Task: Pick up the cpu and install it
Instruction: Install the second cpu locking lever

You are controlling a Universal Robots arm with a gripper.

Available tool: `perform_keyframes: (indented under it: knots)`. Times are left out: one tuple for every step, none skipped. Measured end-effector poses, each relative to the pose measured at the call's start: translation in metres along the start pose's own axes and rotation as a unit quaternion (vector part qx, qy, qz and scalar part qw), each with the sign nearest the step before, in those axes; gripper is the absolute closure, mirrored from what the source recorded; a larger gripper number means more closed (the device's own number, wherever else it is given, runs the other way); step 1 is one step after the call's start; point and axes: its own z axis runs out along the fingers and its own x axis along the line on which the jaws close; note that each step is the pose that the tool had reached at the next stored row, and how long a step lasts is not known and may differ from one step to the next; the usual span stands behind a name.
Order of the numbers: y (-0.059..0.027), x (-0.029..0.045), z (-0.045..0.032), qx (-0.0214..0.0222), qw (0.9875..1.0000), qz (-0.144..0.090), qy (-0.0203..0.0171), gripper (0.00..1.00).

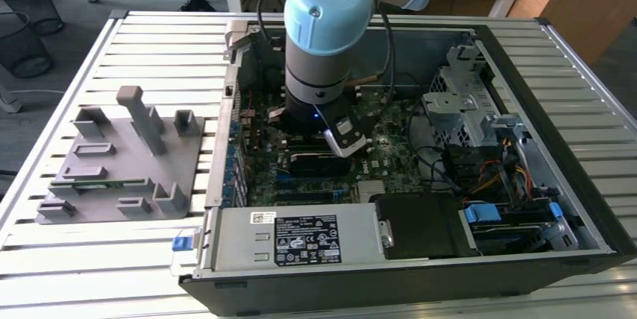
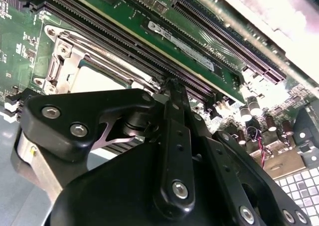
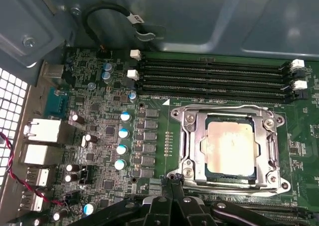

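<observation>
A: Where is the cpu (image 3: 230, 147) seen?

B: In the first wrist view it is seated flat in the motherboard socket (image 3: 227, 149), pale tan top up, ringed by the metal retention frame (image 3: 189, 136). A pale corner of it is also caught in the second wrist view (image 2: 97, 79), behind the gripper body.

A: And the gripper (image 3: 172, 183)?

B: Its fingertips (image 3: 175, 182) are pressed together at the socket frame's edge, just beside the cpu, with nothing held between them. In the second wrist view the same closed tips (image 2: 172, 86) are seen meeting near the frame. Contact with the frame cannot be told.

A: What is noted around the socket?

B: Four black memory slots (image 3: 214, 79) run along one side of the socket, with white latches at the ends (all slots look unfilled here). On another side, blue-topped capacitors (image 3: 122, 141) are lined up, and rear ports (image 3: 42, 131) sit further out by the perforated case wall. A black cable loop (image 3: 107, 17) is clipped on the grey case panel.

A: Exterior view?

B: The arm (image 1: 324, 36) is reached down into the open computer case (image 1: 518, 147), over the motherboard (image 1: 298, 177). A power supply (image 1: 294, 241) is mounted at the near end. Well apart, at the exterior view's left, a grey parts fixture (image 1: 119, 162) lies on the slatted table (image 1: 100, 274).
</observation>
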Motion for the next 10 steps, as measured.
perform_keyframes:
  knots:
    - [0.0005, 0.0, 0.0003, 0.0, 1.0, 0.0, 0.0, 0.88]
    - [0.001, -0.0001, 0.0007, -0.0001, 1.0, 0.0, 0.0, 0.88]
    - [0.0014, -0.0002, 0.001, -0.0001, 1.0, 0.0, 0.0, 0.88]
    - [0.0019, -0.0002, 0.0014, -0.0003, 1.0, 0.0, -0.0001, 0.88]
    - [0.002, -0.0002, 0.0014, -0.0003, 1.0, 0.0, -0.0001, 0.88]
    - [0.0022, -0.0001, 0.0015, -0.0003, 1.0, 0.0, -0.0001, 0.88]
    - [0.0024, 0.0, 0.0016, -0.0002, 1.0, 0.0, -0.0001, 0.88]
    - [0.0026, -0.0001, 0.0017, -0.0004, 1.0, 0.0, -0.0001, 0.88]
    - [0.0028, 0.0, 0.0018, -0.0006, 1.0, 0.0, -0.0002, 0.88]
    - [0.0031, 0.0001, 0.0021, -0.001, 1.0, 0.0, -0.0003, 0.88]
